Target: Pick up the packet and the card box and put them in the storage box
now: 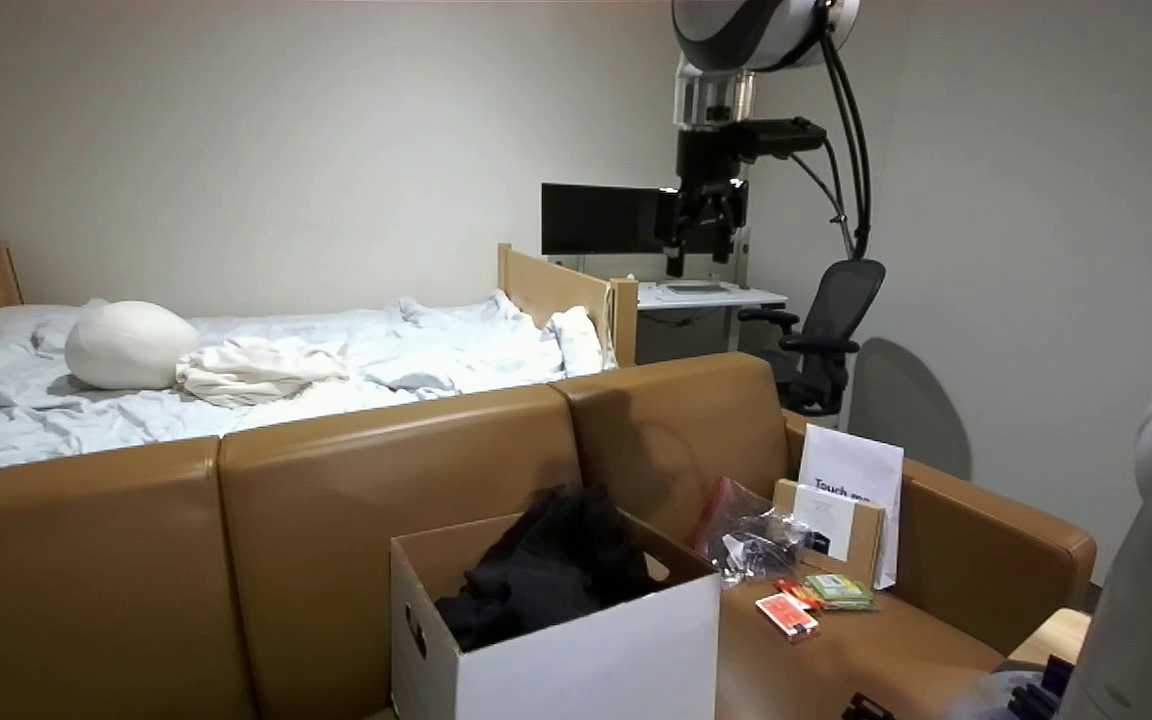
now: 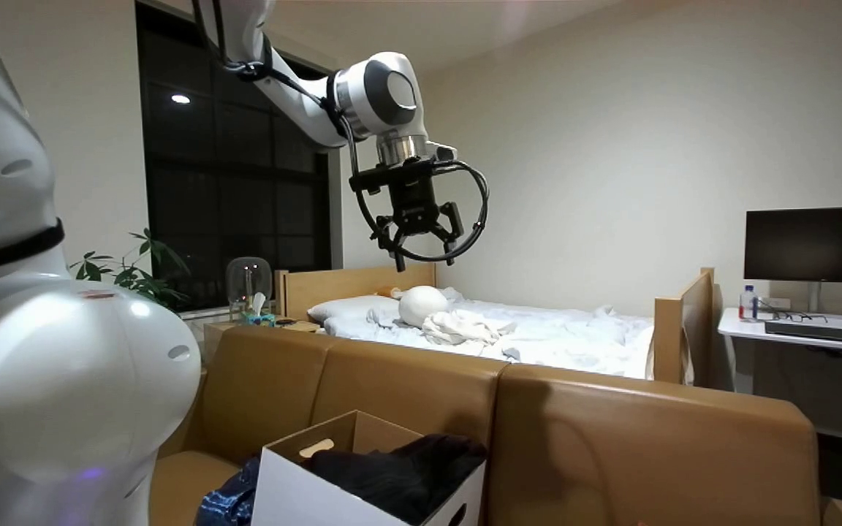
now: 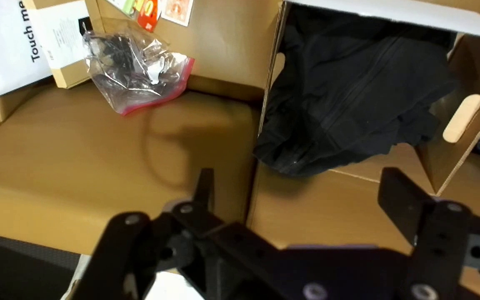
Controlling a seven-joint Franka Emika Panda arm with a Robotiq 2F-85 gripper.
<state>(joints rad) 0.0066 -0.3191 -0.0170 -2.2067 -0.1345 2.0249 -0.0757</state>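
Presently, in an exterior view, the gripper (image 1: 700,256) hangs high in the frame, right of centre, its fingers spread wide and holding nothing. At lower right, the greenish packet (image 1: 840,590) lies on the sofa (image 1: 881,655), with the red card box (image 1: 788,616) just to its lower left. The storage box (image 1: 601,670) stands at bottom centre, a black cloth (image 1: 541,575) inside it rising above the far rim. Above the card box lies a clear bag (image 1: 751,540) with a red edge; behind the packet, a tan box (image 1: 841,525) stands before a white package (image 1: 858,462) marked "Touch me".
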